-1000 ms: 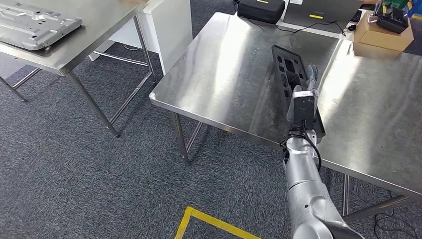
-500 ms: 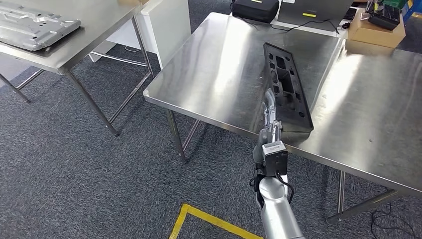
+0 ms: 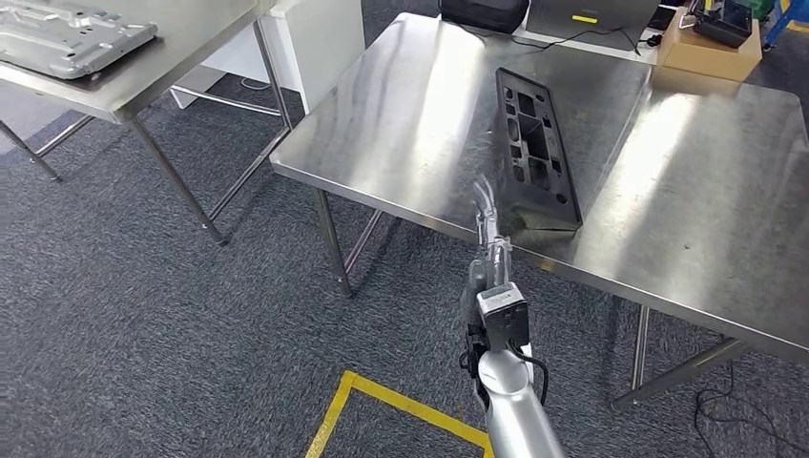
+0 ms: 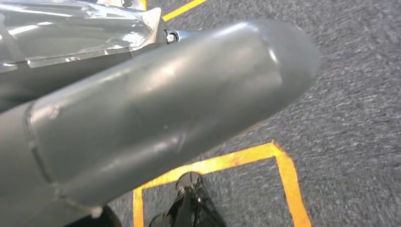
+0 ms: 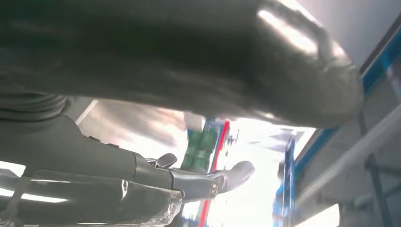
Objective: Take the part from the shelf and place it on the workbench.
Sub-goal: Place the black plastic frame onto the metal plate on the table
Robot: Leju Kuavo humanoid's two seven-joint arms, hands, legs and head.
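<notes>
From the head view, the black perforated part (image 3: pixel 536 146) is lying flat on the steel workbench (image 3: pixel 687 181), near its front edge, while the right hand (image 3: pixel 488 234) is hanging just in front of that edge, fingers extended, gripping nothing. In the left wrist view, the left hand (image 4: pixel 156 109) is hanging over grey carpet (image 4: pixel 350 94) with yellow floor tape (image 4: pixel 227 163); whether its fingers are apart or together, I cannot tell. In the right wrist view, the right hand's fingers (image 5: pixel 222 178) are reaching out straight, apart from the thumb (image 5: pixel 189 61).

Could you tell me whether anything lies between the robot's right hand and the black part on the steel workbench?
Nothing visible does. The black part lies flat on the workbench, and the right hand is at the bench's near edge, just short of the part's near end, holding nothing, with bare steel between them.
</notes>
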